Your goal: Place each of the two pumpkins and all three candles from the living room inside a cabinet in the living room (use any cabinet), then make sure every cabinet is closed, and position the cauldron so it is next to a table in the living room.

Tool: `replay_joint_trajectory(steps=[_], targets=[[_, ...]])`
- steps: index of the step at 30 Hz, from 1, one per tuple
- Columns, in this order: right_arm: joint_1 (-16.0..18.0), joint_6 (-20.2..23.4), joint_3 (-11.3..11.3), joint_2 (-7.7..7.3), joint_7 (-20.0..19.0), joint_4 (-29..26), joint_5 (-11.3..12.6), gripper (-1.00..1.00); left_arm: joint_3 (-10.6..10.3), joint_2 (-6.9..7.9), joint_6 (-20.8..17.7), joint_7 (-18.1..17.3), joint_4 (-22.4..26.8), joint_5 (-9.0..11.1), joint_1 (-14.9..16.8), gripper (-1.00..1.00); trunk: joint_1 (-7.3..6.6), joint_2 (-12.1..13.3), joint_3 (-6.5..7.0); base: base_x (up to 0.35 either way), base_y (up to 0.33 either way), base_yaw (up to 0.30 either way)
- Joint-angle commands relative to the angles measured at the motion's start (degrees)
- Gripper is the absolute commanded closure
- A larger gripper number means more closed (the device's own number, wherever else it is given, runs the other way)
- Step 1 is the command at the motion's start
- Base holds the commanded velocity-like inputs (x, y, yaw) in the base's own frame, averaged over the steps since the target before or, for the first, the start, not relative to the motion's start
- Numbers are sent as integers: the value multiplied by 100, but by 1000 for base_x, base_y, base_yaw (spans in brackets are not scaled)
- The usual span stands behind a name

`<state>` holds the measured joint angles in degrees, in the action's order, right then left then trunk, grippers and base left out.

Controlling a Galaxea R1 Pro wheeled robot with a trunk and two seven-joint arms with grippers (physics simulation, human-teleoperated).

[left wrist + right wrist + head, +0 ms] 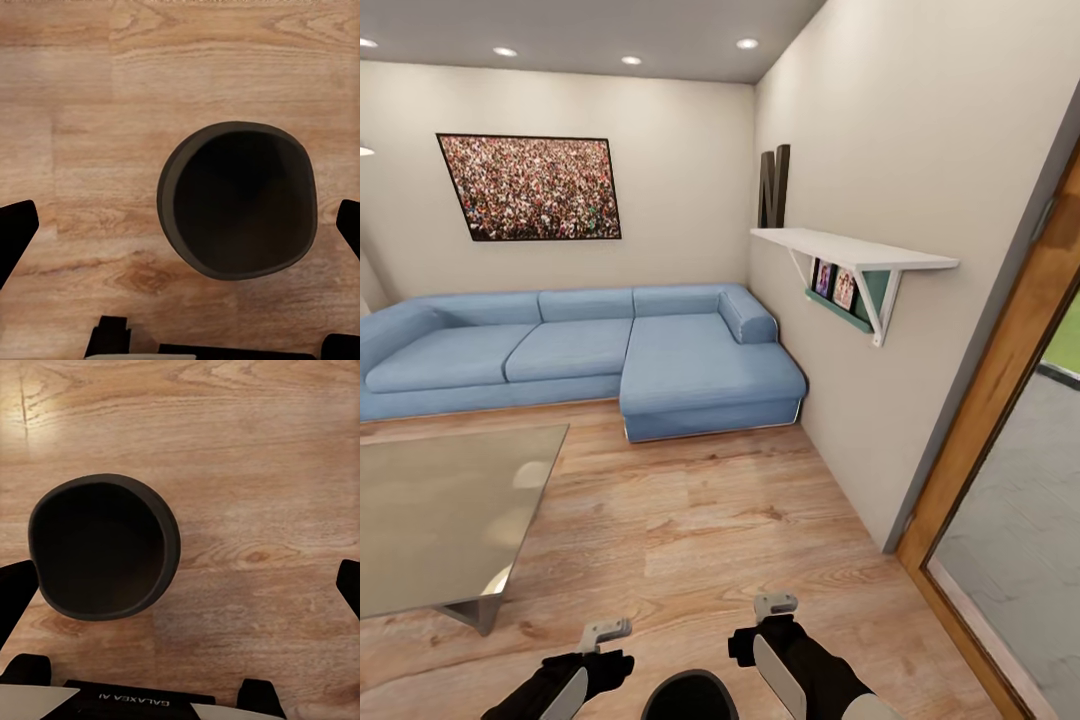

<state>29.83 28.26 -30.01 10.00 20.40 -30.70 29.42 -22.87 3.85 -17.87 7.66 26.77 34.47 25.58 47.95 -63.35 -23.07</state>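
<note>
Round-bellied matte black cauldron (690, 697) sits on the pale wood-plank floor (690, 520) between both grippers.

Left gripper (180, 225) and right gripper (180, 585) hang spread wide and empty above it; the glossy grey angular coffee table (440, 510) stands nearby, beside a blue corner sofa (580, 350).

Upright black cauldron (236, 199) on floor; glossy grey table (440, 510) nearby.

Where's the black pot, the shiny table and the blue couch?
cauldron (236, 201): left wrist view, dark inside of its mouth.
table (430, 510): head view, bare glossy top.
blue sofa (570, 348): head view, middle seat cushion.
</note>
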Motion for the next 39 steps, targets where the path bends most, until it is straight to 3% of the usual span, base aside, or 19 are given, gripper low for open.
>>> replay_joint_trajectory(steps=[1, 9, 17, 22, 28, 39], targets=[[6, 13, -22, 0, 51, -5, 49, -100, -51, 1, -18, 52, 20, 57, 11, -100, 23, -46, -25, 0, 0, 0], [6, 3, -19, 0, 50, -6, 46, -100, -40, -47, 26, 52, -195, 51, 246, -100, 199, -367, -169, 0, 0, 0], [6, -6, -22, 0, 38, -26, 46, -100, -48, -53, 288, 44, -284, 42, 262, -100, 374, -688, -312, 0, 0, 0], [-1, -141, -34, 0, -168, -46, 46, -100, -57, -150, 316, 19, -280, 38, 279, -100, 484, -888, -402, 0, 0, 0], [-3, -273, -238, 0, -351, -57, 38, -100, -69, -185, 515, -96, -292, 15, 283, -100, 616, -1129, -510, 0, 0, 0], [-3, -313, -292, 0, -387, -71, 34, -100, -69, -195, 594, -183, -490, 21, 286, -100, 858, -1570, -707, 0, 0, 0]])
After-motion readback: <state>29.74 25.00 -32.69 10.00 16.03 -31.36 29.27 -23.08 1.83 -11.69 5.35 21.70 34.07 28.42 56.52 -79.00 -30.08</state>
